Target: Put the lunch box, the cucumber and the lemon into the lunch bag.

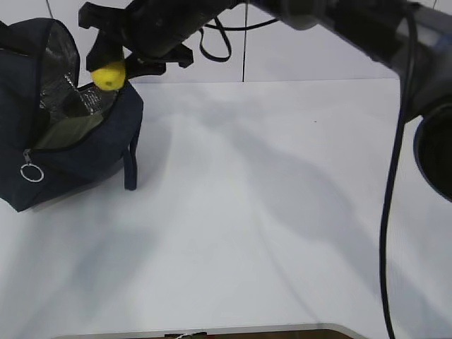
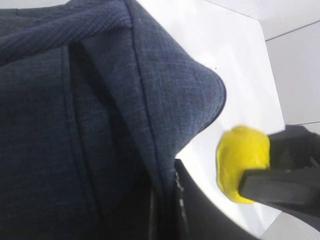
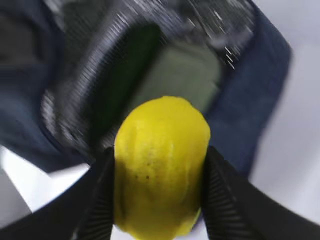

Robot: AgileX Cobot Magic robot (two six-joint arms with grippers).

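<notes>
Right gripper (image 1: 106, 67) clamps lemon (image 1: 109, 75) above the open bag's (image 1: 85, 152) right rim. Box (image 3: 185, 75) and cucumber (image 3: 125, 70) lie inside. Left gripper's jaws: out of view.

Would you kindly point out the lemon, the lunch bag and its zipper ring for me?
lemon (image 3: 160, 165), right wrist view, middle of its yellow skin.
lunch bag (image 1: 78, 166), exterior view, navy front wall.
zipper ring (image 1: 31, 172), exterior view, the metal loop's rim.
</notes>
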